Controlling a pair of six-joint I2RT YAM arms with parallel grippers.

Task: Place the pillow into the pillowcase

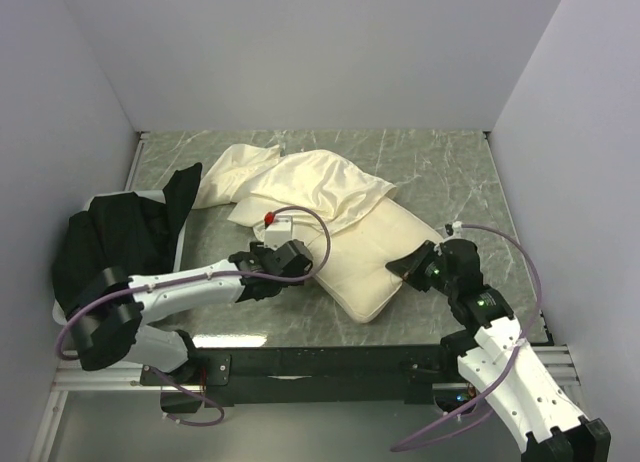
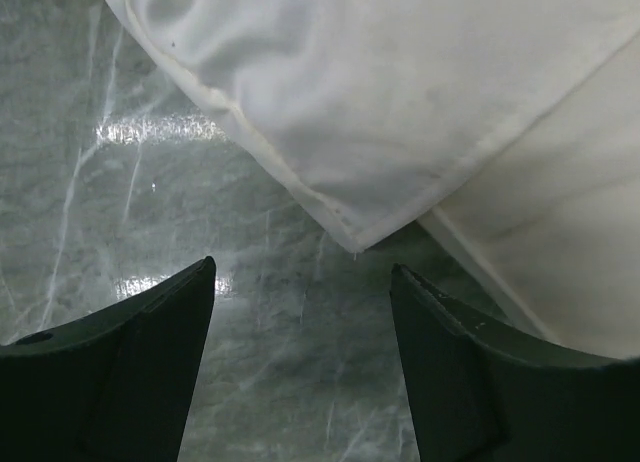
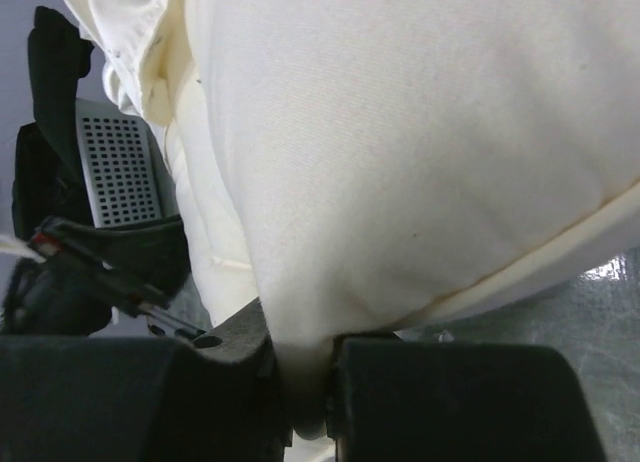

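The plump cream pillow (image 1: 385, 262) lies slanted on the marble table, right of centre. The wrinkly pillowcase (image 1: 300, 182) is draped over its far end and trails toward the back left. My right gripper (image 1: 408, 265) is shut on the pillow's near right edge. In the right wrist view the pillow (image 3: 420, 162) bulges above the gripper (image 3: 310, 382), with a fold of it pinched between the jaws. My left gripper (image 1: 305, 259) is at the pillow's left side. In the left wrist view that gripper (image 2: 302, 272) is open over bare table, just short of a seamed pillowcase corner (image 2: 350, 122) and the pillow (image 2: 570, 252).
A black cloth heap (image 1: 110, 232) lies on a white perforated tray (image 1: 183, 244) at the left edge. White walls close in the table (image 1: 440, 172) at the back and sides. A purple cable (image 1: 325, 237) loops over the left wrist.
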